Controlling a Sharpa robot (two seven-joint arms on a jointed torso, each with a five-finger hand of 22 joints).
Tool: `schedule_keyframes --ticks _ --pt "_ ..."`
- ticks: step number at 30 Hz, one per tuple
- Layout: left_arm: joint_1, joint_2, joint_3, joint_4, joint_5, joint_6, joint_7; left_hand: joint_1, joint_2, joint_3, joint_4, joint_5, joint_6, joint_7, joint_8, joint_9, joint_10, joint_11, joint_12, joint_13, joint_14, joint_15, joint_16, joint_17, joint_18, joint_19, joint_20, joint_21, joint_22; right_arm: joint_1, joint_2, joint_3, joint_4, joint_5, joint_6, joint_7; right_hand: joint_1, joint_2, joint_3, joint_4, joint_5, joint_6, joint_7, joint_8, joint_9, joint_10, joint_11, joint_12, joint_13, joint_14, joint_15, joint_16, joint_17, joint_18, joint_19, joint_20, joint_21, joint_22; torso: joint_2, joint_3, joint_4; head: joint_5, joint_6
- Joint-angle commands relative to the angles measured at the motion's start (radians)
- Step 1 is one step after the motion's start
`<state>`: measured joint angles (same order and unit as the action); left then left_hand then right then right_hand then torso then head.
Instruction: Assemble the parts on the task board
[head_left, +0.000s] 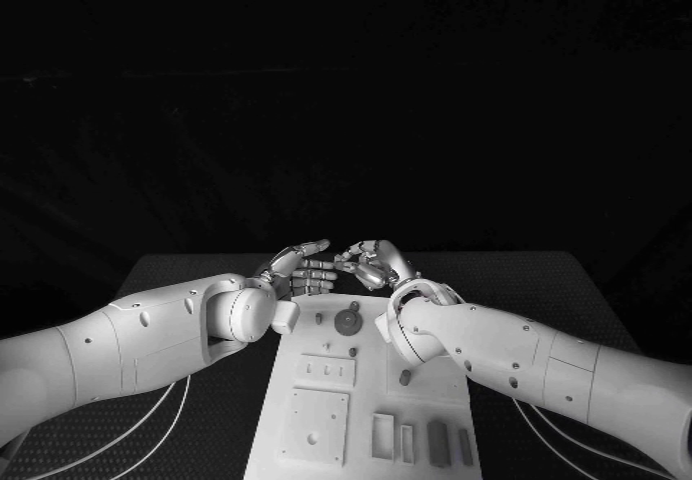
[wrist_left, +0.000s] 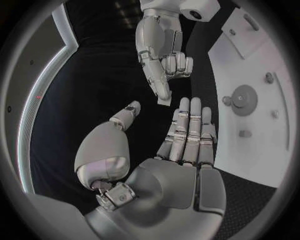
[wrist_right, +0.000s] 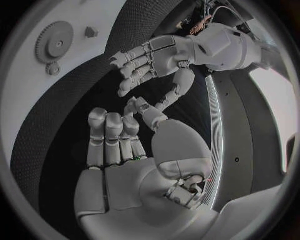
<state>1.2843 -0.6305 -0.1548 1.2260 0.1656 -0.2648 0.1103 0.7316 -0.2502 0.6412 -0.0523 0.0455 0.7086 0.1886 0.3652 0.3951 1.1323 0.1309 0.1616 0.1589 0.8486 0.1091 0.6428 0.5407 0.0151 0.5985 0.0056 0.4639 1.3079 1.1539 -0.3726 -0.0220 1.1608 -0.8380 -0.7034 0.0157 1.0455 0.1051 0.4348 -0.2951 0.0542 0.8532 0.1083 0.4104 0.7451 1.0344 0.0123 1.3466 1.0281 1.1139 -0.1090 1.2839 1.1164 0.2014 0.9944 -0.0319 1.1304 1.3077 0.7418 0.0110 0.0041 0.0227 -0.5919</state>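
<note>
Above the board's (head_left: 361, 400) 12 o'clock end, the right robot hand (head_left: 372, 262) pinches a small part (wrist_left: 164, 100) beside the wide-open left robot hand (head_left: 296, 268); pass it slowly, releasing only once gripped.

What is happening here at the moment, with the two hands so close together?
Both hands hover beyond the far end of the task board, fingertips nearly meeting. The right hand seems to pinch a small pale piece; the left hand is open beside it. A gear sits on the board.
</note>
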Motion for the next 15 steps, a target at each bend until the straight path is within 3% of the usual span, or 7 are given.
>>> schedule_keyframes --ticks 1,5,9,11,13,15 --pt "0.000 -0.003 0.001 -0.005 -0.030 0.009 0.008 -0.002 -0.014 0.002 0.014 0.004 -0.010 0.007 0.006 0.002 -0.007 0.002 -0.004 0.000 0.000 0.005 -0.003 0.002 -0.006 -0.002 0.008 0.005 0.022 0.000 -0.014 0.000 0.014 0.061 0.064 0.033 0.011 -0.001 0.005 0.000 -0.005 0.165 -0.035 0.006 0.001 -0.115 -0.042 0.006 0.001 -0.010 -0.018 0.005 0.000 0.060 -0.004 0.000 0.005 0.013 0.000 0.0002 0.0002 0.000 0.000" --pt "0.001 -0.013 0.001 -0.006 -0.063 0.008 0.020 -0.001 -0.017 0.003 0.022 0.004 -0.012 0.011 0.009 0.005 -0.010 0.002 -0.004 0.000 0.000 0.005 -0.002 0.003 -0.005 -0.003 0.008 0.007 0.022 0.000 -0.045 0.001 0.035 0.111 0.112 0.045 0.011 -0.001 0.006 0.000 -0.005 0.165 -0.034 0.005 0.002 -0.115 -0.042 0.005 0.001 -0.010 -0.018 0.004 0.000 0.060 -0.004 0.000 0.005 0.012 0.000 0.0004 0.0001 0.000 -0.001" --pt "0.001 -0.033 0.001 0.015 -0.180 0.015 0.056 0.007 -0.013 0.004 0.021 0.004 -0.013 0.019 0.011 0.007 -0.014 0.004 -0.006 -0.001 0.000 0.005 -0.001 0.004 -0.005 -0.004 0.008 0.008 0.022 0.001 -0.087 0.003 0.048 0.192 0.210 0.072 0.010 -0.002 0.008 0.000 -0.005 0.163 -0.034 0.004 0.003 -0.116 -0.042 0.005 0.001 -0.010 -0.018 0.004 -0.001 0.060 -0.005 0.001 0.004 0.012 0.000 0.0000 -0.0020 -0.002 0.000" --pt "0.001 -0.038 0.001 0.015 -0.185 0.010 0.066 0.012 -0.008 0.003 0.018 0.004 -0.014 0.023 0.013 0.008 -0.017 0.005 -0.007 -0.001 -0.001 0.005 -0.001 0.004 -0.005 -0.004 0.008 0.009 0.022 0.003 -0.107 0.004 0.052 0.226 0.247 0.076 0.010 -0.002 0.008 0.000 -0.005 0.163 -0.034 0.004 0.003 -0.116 -0.041 0.005 0.001 -0.011 -0.018 0.003 -0.001 0.060 -0.005 0.001 0.004 0.012 0.000 -0.0006 -0.0024 -0.003 -0.001" --pt "0.001 -0.042 0.001 0.011 -0.232 0.010 0.084 0.012 -0.008 0.003 0.018 0.004 -0.014 0.023 0.013 0.008 -0.017 0.005 -0.007 -0.001 -0.001 0.005 -0.001 0.004 -0.005 -0.004 0.008 0.009 0.022 0.007 -0.125 0.006 0.050 0.278 0.352 0.079 0.010 -0.002 0.008 0.000 -0.005 0.163 -0.034 0.004 0.003 -0.116 -0.041 0.005 0.001 -0.011 -0.018 0.003 -0.001 0.060 -0.005 0.001 0.004 0.012 0.000 0.0000 -0.0022 -0.003 0.000" --pt "0.001 -0.049 0.001 0.010 -0.347 0.002 0.125 0.012 -0.008 0.003 0.018 0.004 -0.014 0.023 0.013 0.008 -0.017 0.005 -0.007 -0.001 -0.001 0.005 -0.001 0.004 -0.005 -0.004 0.008 0.009 0.022 0.013 -0.144 0.006 0.052 0.317 0.412 0.077 0.010 -0.002 0.008 0.000 -0.005 0.163 -0.034 0.004 0.003 -0.116 -0.041 0.005 0.001 -0.011 -0.018 0.003 -0.001 0.060 -0.005 0.001 0.004 0.012 0.000 0.0009 -0.0013 -0.004 0.002"
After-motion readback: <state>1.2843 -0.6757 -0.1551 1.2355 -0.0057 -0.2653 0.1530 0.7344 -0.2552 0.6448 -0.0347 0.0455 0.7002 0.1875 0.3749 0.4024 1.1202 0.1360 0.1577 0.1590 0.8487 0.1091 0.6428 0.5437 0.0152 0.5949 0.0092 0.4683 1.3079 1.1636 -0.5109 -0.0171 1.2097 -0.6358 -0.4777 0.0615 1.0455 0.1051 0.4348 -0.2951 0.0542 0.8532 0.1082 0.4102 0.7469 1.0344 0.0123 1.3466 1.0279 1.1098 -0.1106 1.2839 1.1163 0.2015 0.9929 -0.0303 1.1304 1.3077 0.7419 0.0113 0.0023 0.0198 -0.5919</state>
